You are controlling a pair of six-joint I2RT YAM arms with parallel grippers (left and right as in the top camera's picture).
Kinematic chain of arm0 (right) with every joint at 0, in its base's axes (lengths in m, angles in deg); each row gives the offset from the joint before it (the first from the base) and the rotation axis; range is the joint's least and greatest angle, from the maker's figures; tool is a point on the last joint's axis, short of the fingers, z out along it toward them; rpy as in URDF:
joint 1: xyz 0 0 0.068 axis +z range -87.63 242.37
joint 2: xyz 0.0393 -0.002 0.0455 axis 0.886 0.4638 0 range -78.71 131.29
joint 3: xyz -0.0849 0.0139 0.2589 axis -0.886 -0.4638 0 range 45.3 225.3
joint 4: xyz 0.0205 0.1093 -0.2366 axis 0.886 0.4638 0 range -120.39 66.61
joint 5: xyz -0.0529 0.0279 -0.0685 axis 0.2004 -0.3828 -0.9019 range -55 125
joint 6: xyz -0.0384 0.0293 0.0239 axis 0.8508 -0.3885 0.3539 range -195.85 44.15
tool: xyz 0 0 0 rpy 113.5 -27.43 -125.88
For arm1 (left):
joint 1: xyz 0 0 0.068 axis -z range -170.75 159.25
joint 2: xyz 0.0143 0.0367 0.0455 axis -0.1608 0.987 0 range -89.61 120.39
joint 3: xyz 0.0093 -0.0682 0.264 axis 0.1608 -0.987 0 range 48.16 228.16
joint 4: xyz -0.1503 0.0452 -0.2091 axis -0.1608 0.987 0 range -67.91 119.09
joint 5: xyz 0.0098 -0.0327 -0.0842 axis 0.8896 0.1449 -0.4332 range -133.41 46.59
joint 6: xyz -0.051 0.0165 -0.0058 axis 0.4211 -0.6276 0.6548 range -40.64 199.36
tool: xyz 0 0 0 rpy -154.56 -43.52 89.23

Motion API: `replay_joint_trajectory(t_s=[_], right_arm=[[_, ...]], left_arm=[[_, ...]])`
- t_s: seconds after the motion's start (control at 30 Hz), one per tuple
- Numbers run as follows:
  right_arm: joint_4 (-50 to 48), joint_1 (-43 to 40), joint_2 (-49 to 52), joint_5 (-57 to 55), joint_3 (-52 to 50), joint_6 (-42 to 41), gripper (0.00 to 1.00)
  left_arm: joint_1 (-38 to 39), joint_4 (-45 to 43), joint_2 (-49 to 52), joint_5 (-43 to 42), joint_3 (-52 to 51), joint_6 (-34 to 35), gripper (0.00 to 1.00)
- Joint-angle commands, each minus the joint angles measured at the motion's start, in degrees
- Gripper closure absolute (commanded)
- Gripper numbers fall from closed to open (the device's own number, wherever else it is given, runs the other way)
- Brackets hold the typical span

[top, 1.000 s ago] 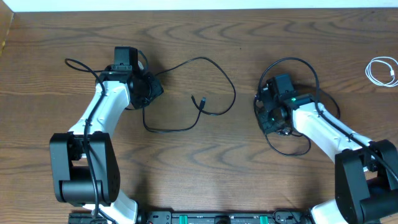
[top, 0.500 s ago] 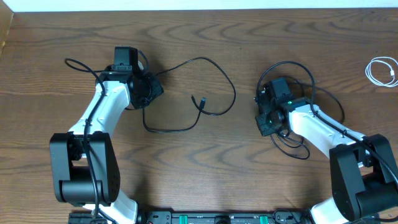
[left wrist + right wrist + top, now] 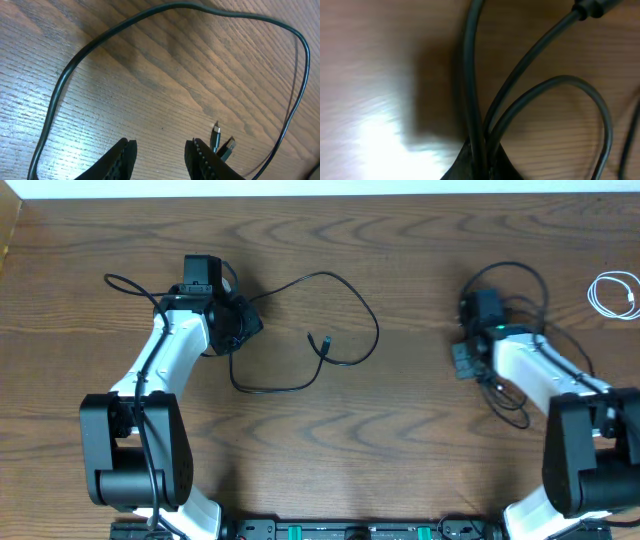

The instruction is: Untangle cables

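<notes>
Fingers (image 3: 460, 167) of the right gripper (image 3: 480, 167) clamped on the black cable (image 3: 472, 75) toward the table's (image 3: 400, 460) right edge; left gripper (image 3: 160, 150) hovered low, fingers parted.

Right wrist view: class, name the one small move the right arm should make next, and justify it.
Probably a slow, small lift, to show which strands come free of the tangle. The right fingers are shut on several strands of black cable at once, and its other loops lie bunched close by.

Black cable loop (image 3: 376, 330) across table (image 3: 400, 430) middle
</notes>
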Motion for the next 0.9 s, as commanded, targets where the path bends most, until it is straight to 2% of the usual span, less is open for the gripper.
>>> replay_joint_trajectory(t_s=[0.0, 0.13, 0.23, 0.43, 0.67, 0.87], right_arm=[[-0.28, -7.19, 0.50, -2.82, 2.47, -1.20, 0.99], [1.40, -13.62, 0.50, -2.75, 6.86, -1.20, 0.99], [8.35, -18.86, 0.50, -2.38, 16.04, -1.01, 0.99], [15.10, -22.82, 0.50, -2.36, 29.59, -1.01, 0.99], [8.83, -27.28, 1.53, -2.43, 28.35, -1.05, 0.99], [5.79, -32.68, 7.04, -2.08, 28.22, -1.05, 0.99]], left_arm=[[0.13, 0.11, 0.33, 0.76, 0.63, 0.04, 0.62], [0.13, 0.11, 0.33, 0.76, 0.61, 0.04, 0.62], [0.13, 0.15, 0.33, 0.76, 0.61, 0.04, 0.62], [0.13, 0.15, 0.33, 0.76, 0.61, 0.07, 0.62], [0.13, 0.13, 0.33, 0.74, 0.61, 0.07, 0.62], [0.13, 0.13, 0.33, 0.76, 0.61, 0.07, 0.62]])
